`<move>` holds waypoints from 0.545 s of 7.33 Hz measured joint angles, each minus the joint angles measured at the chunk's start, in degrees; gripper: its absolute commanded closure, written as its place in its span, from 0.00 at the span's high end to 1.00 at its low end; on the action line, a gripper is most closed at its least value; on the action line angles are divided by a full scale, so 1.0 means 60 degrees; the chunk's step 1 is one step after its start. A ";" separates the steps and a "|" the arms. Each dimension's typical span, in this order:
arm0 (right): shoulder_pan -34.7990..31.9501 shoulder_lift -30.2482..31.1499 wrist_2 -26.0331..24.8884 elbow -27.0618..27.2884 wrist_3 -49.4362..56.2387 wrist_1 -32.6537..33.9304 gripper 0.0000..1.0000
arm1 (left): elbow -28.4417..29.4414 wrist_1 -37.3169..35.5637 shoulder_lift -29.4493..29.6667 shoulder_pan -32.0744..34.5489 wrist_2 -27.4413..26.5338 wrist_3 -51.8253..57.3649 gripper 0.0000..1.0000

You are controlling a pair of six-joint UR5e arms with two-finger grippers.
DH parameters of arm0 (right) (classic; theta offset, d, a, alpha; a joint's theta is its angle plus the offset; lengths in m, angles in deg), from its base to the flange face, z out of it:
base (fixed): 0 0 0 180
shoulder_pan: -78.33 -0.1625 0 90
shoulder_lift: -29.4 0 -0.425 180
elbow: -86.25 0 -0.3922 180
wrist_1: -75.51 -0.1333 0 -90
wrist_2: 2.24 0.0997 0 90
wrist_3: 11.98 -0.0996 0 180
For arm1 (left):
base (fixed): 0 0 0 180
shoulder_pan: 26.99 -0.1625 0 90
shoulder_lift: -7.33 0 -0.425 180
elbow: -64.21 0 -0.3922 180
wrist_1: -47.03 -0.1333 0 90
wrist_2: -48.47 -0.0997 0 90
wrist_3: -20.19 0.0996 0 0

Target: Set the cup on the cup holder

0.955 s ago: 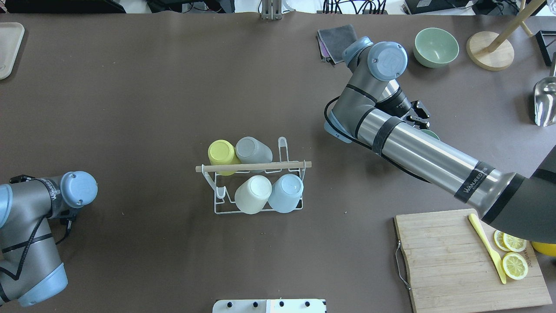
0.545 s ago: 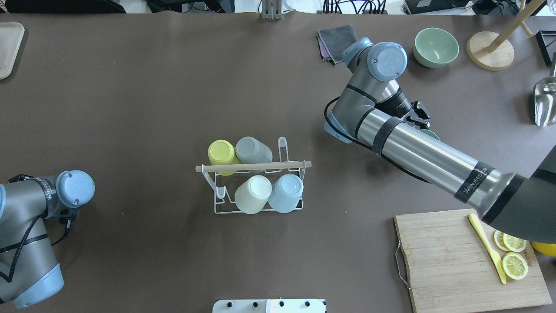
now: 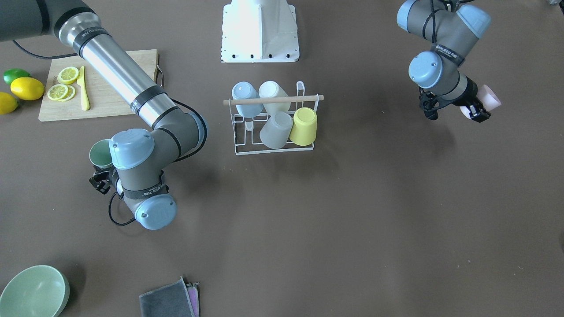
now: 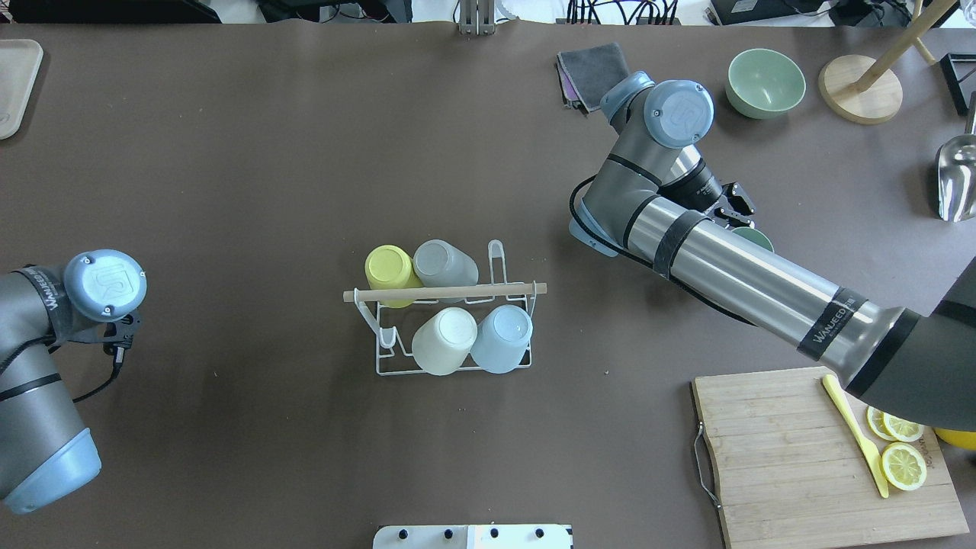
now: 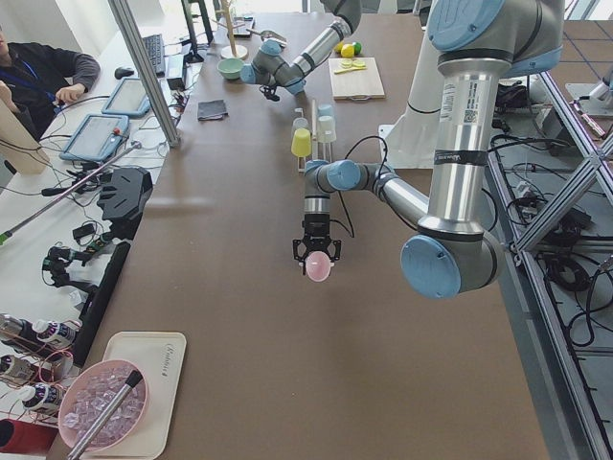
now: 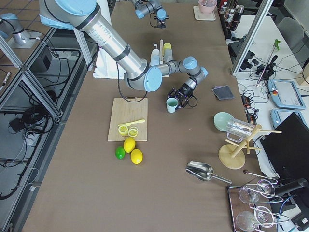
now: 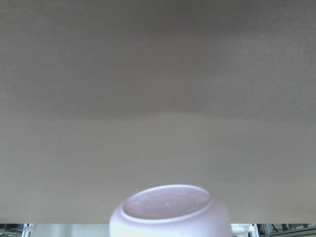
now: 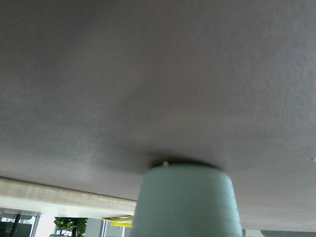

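In the front-facing view, the cup holder (image 3: 273, 99) at centre carries four upturned cups: yellow (image 3: 303, 120), grey (image 3: 276, 130), cream (image 3: 273, 91), blue (image 3: 243, 94). Upper right, the left tool (image 5: 317, 257) clamps a pink cup (image 3: 489, 100) above the surface (image 3: 352, 198) — at left, the right tool (image 4: 741, 219) is closing on a green cup (image 3: 99, 154).

A robotics lab. Silver aluminium frame struts (image 5: 144, 67) and grey teach tablets (image 5: 96, 137) flank the long brown desk (image 5: 239, 287), upper left.

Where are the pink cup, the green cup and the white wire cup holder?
pink cup (image 3: 491, 98): front-facing view, far end.
green cup (image 3: 100, 153): front-facing view, inside.
white wire cup holder (image 4: 444, 292): overhead view, wooden rod.
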State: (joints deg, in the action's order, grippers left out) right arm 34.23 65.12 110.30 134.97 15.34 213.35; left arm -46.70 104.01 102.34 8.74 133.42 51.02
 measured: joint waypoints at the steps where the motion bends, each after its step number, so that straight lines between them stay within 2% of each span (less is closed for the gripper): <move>1: 0.0005 0.0004 -0.0025 0.0024 0.0051 -0.0007 0.19 | -0.0441 0.0000 0.0180 0.0302 0.0016 0.0077 0.47; 2: 0.0003 0.0008 -0.0039 0.0056 0.0076 -0.0014 0.12 | -0.0791 0.0005 0.0482 0.0534 0.0025 0.0114 0.47; 4: -0.0058 0.0031 -0.0059 0.0260 0.0088 -0.0011 0.12 | -0.1031 0.0028 0.1450 0.0856 0.0020 0.0091 0.47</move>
State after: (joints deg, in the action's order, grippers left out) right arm 33.88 65.31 109.95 136.53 15.87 213.29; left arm -52.89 104.18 111.04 13.88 133.54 51.57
